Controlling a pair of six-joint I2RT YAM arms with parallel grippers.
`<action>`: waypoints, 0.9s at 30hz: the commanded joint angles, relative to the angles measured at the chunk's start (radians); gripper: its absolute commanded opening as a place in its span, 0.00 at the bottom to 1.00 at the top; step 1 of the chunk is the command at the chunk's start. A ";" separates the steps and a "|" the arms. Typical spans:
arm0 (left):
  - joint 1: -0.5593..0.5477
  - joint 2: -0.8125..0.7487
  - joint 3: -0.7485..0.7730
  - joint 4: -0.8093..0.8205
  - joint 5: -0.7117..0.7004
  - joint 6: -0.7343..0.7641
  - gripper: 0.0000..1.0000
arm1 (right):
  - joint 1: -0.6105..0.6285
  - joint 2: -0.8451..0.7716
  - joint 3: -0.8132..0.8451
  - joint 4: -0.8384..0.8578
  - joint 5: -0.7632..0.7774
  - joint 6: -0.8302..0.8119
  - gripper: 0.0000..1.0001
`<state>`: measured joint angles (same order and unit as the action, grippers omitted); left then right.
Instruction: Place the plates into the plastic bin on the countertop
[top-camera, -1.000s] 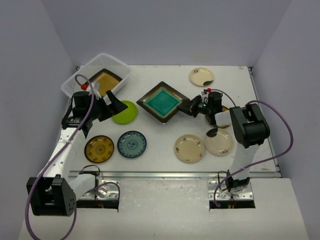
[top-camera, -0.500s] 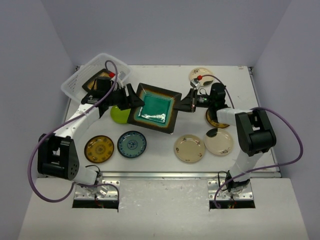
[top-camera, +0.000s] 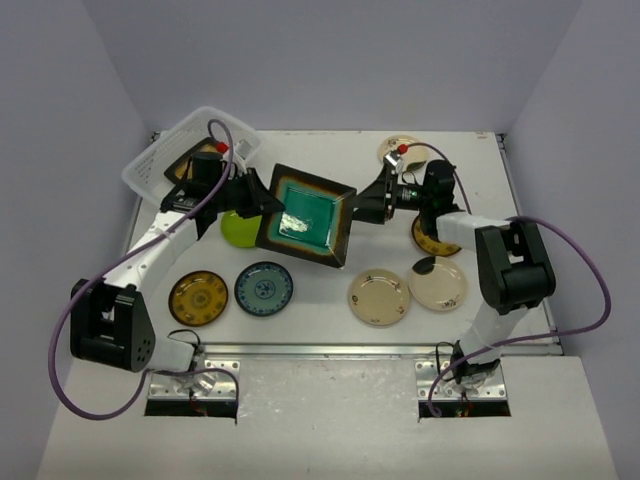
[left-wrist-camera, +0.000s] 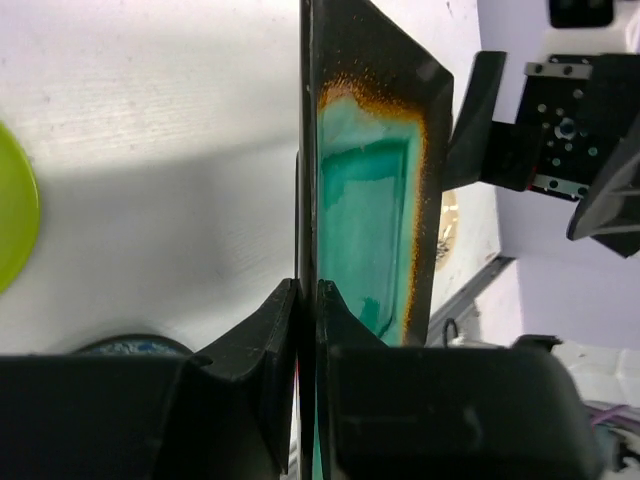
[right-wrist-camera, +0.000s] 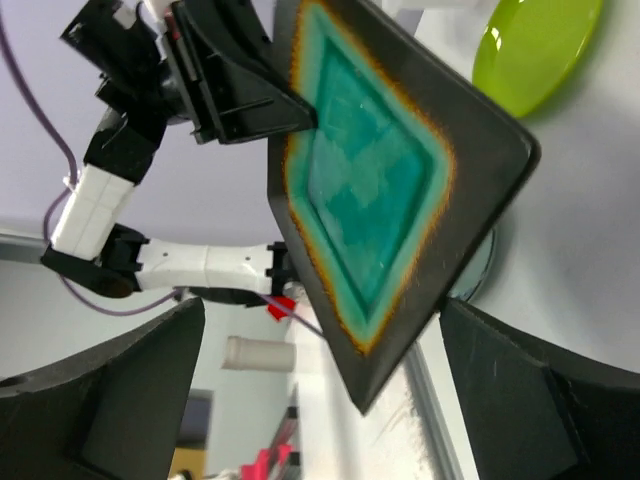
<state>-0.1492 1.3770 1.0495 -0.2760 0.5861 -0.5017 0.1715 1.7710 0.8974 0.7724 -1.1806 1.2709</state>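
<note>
Countertop (top-camera: 330, 150), from above: white and flat, with pale grey walls on three sides; both arms meet over its middle.
Left gripper (top-camera: 258, 200), from above: clamped on the left edge of the teal square plate (top-camera: 305, 215), which is tilted up off the surface.
Right gripper (top-camera: 362, 208), from above: at the plate's opposite edge, facing the left gripper across it.
Plastic bin (top-camera: 150, 168), from above: behind and to the left of the left gripper, in the far left corner; the amber square plate (top-camera: 183, 160) lies inside.
Lime green plate (top-camera: 235, 230), from above: just beneath the left gripper, flat on the counter.
Mustard-patterned plate (top-camera: 198, 298) and blue-patterned plate (top-camera: 264, 288), from above: side by side, nearer the bases than the left gripper.
Cream plate (top-camera: 379, 297) and second cream plate (top-camera: 438, 284), from above: just beside each other, on the near side of the right gripper.
Left wrist, fingers (left-wrist-camera: 262, 330): pressed together on the teal plate's thin edge; the plate is seen edge-on and stands straight out from them, with the right gripper beyond its far edge.
Right wrist, fingertips (right-wrist-camera: 100, 380): spread wide at the lower corners of the view; the teal plate's near corner sits in the gap, not squeezed, with the left gripper holding its far edge.
</note>
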 joint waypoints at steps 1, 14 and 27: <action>0.187 -0.100 0.048 0.110 -0.004 -0.163 0.00 | -0.053 -0.154 0.074 -0.419 0.096 -0.321 0.99; 0.590 -0.049 0.087 0.211 -0.321 -0.548 0.00 | -0.054 -0.529 -0.077 -0.830 0.466 -0.639 0.99; 0.560 0.226 0.249 0.404 -0.471 -0.663 0.00 | -0.055 -0.758 -0.259 -0.784 0.385 -0.607 0.99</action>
<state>0.4398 1.5755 1.1846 -0.1498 0.1176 -1.0705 0.1139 1.0653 0.6412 -0.0401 -0.7710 0.6804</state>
